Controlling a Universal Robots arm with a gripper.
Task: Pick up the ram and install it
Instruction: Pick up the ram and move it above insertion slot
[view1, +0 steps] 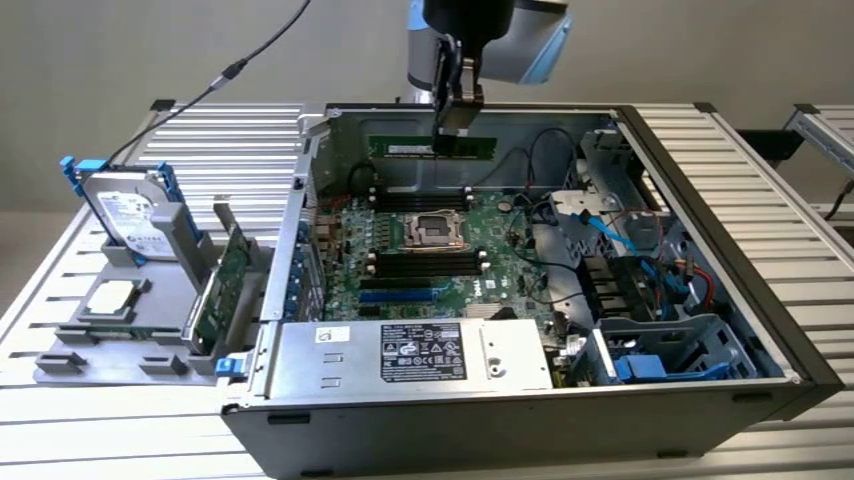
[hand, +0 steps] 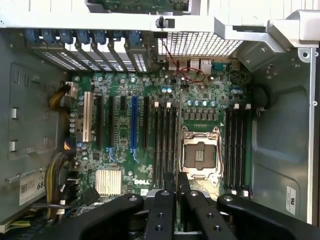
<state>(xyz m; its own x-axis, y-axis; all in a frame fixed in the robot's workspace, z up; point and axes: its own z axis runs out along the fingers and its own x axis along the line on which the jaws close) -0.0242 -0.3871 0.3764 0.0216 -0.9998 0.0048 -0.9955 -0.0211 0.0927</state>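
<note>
Holding the ram (view1: 400, 148) between nearly closed fingers, my gripper (view1: 454, 128) hangs at the upper centre of the exterior view, over the far end of the open computer case (view1: 467, 440). The ram is a narrow green stick lying level along its length. It is clamped toward the end on the exterior view's right, clear of the motherboard (view1: 400, 290) below it. No part of it is seated in a slot. On the board I note the processor socket (view1: 437, 229) with black memory slots (view1: 424, 262) on its near side and more on its far side. The silver power supply (view1: 414, 352) lies across the lower centre of the frame. At the exterior view's left, outside the case, a grey holder (view1: 94, 360) carries an upright hard drive (view1: 127, 215) and a green expansion card (view1: 227, 280). All of it stands on a slatted metal table (view1: 787, 300).

Wrist view: my gripper (hand: 176, 197) looks straight down on the motherboard (hand: 200, 95). The black fingers (hand: 162, 215) stand close together, with only a thin gap between them. The fingertips sit over the board between the processor socket (hand: 199, 155) and one bank of memory slots (hand: 165, 140). A second bank (hand: 236, 145) lies beyond the socket. A blue expansion slot (hand: 133, 125) and a finned heatsink (hand: 108, 181) lie to the other side.
</note>
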